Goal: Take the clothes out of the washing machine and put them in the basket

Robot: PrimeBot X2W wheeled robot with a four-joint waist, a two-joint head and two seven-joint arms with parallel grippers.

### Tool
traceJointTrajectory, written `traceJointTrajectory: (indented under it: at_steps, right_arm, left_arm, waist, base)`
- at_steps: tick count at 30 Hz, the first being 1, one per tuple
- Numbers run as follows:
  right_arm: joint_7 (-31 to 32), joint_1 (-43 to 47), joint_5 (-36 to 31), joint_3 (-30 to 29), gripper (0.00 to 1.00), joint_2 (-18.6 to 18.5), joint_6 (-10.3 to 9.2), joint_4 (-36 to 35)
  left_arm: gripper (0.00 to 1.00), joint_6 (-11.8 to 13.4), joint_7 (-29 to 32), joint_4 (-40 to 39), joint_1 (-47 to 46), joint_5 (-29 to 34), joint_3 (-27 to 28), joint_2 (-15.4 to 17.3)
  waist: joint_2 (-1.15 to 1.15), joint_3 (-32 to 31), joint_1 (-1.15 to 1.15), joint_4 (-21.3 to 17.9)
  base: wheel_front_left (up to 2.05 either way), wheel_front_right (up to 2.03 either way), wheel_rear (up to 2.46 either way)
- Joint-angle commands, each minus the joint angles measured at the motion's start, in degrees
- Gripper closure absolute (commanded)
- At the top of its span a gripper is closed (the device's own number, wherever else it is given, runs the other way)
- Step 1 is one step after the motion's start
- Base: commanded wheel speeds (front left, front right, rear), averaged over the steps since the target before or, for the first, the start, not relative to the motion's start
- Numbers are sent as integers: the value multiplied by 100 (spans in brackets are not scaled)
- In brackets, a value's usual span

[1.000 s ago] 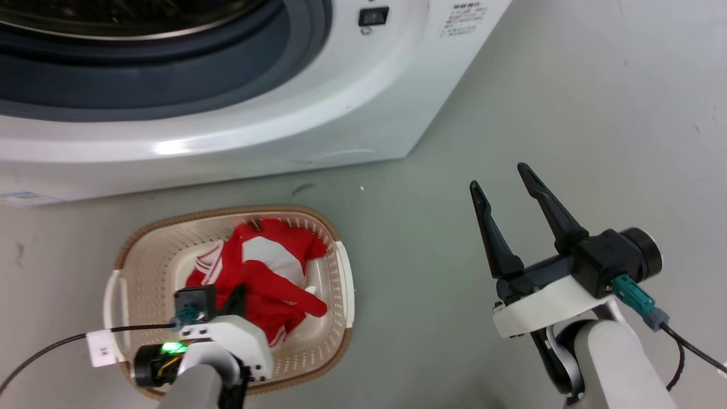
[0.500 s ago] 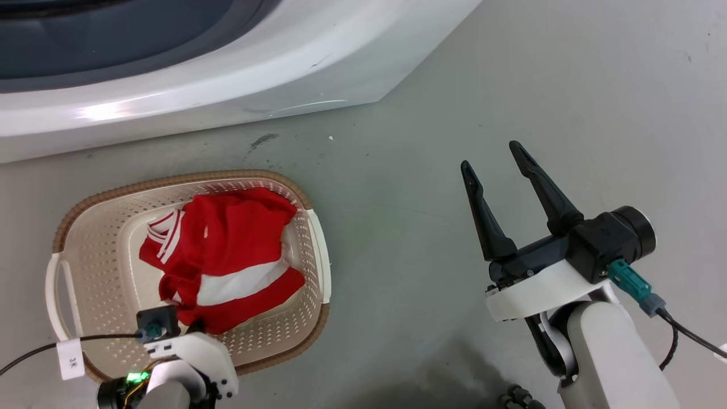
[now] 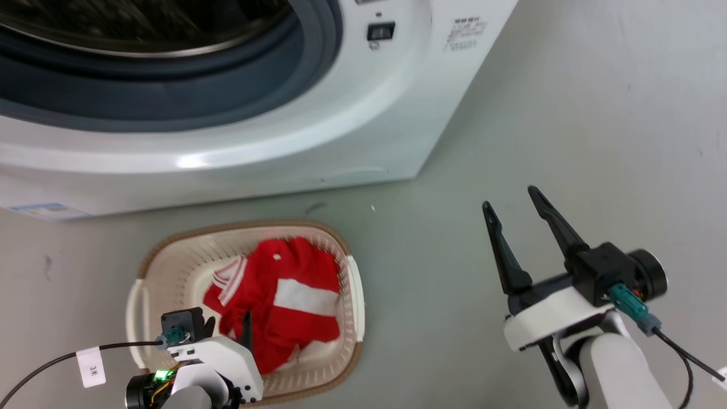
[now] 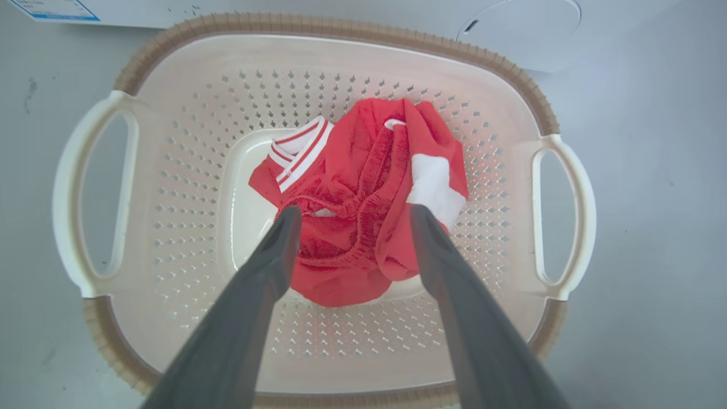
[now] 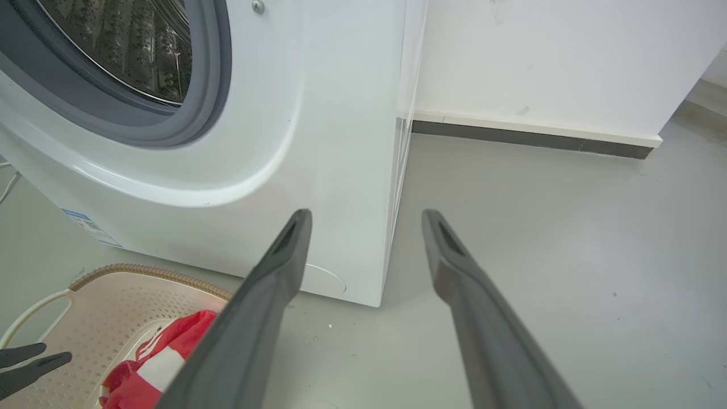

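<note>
I see one basket point(image 3: 170, 272) on the floor before the washing machine point(image 3: 341, 113), its long axis along the machine's front. Inside lies one crumpled red heap of clothes point(image 3: 284, 307) with white stripes; I cannot count the garments. My left gripper point(image 4: 352, 213) hangs spread above it, empty. My right gripper point(image 3: 510, 197) is also spread, holding nothing.

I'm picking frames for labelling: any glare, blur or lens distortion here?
Head view: a glare streak low on the washing machine. Left wrist view: wide-angle bulge in the basket rim; clothes sharp, left gripper soft. Right wrist view: even light, right gripper soft up close.
</note>
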Motion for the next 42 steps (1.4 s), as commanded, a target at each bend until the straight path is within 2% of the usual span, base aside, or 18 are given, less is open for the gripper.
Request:
traceJointTrajectory:
  at_steps: [1,12,25,29,34,42]
  right_arm:
    - [49,179,-18,-72,0,-3,-6,-24]
    - [429,1004,-179,-474,0,0,-5,-328]
    - [675,1542,-212,-771,0,2,-5,-664]
    - [702,1675,-197,-921,0,1,-6,-689]
    - [737,1788,-215,-1073,0,1,-5,-769]
    - [754,1861,-212,-1116,0,1,-5,-817]
  left_arm:
    - [0,-35,-14,-129,145,68,11,-35]
    - [0,-22,-14,-1401,623,527,24,-154]
    - [0,29,-14,-4279,1377,1226,9,-197]
    - [0,56,-14,-4928,1687,1405,-63,-191]
    - [0,138,-14,-5328,2009,1486,-93,-163]
    - [0,197,10,-5305,2355,1399,-68,-122]
  waist:
    - [0,-707,0,356]
    - [0,-1911,0,787]
    - [0,-2443,0,962]
    - [0,-2655,0,1003]
    - [0,-2791,0,1038]
    - [0,-2861,0,1103]
  base:
    - [0,0,0]
    - [0,0,0]
    - [0,0,0]
    - [0,0,0]
    - [0,0,0]
    - [0,0,0]
